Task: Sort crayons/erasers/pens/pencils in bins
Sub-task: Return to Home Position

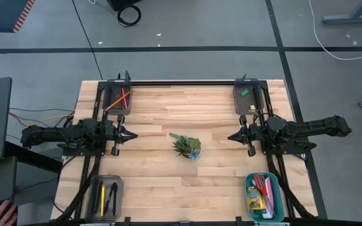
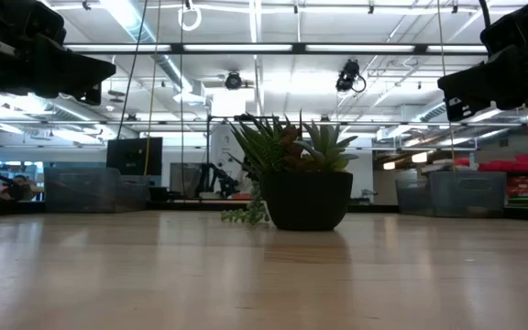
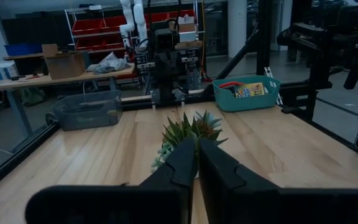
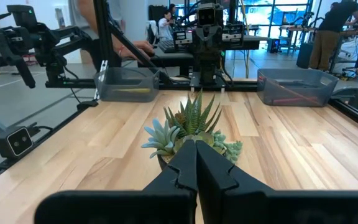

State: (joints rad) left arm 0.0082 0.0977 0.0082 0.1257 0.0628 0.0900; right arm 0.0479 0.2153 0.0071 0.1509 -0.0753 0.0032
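wood table point(image 1: 168, 107), a plant point(image 1: 186, 145) between the left gripper point(image 1: 129, 134) and right gripper point(image 1: 232, 135), both pressed together, empty. crayons point(image 1: 254, 194) lie in the teal bin point(image 1: 281, 202) in front of the right gripper; i'd retract level, clear of the plant.

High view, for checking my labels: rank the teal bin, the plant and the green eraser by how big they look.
1. Teal bin: largest.
2. Plant: clearly smaller than the bin. It stands up toward the camera, but that does not change its place.
3. Green eraser: a tiny chunk in the top right dark bin.
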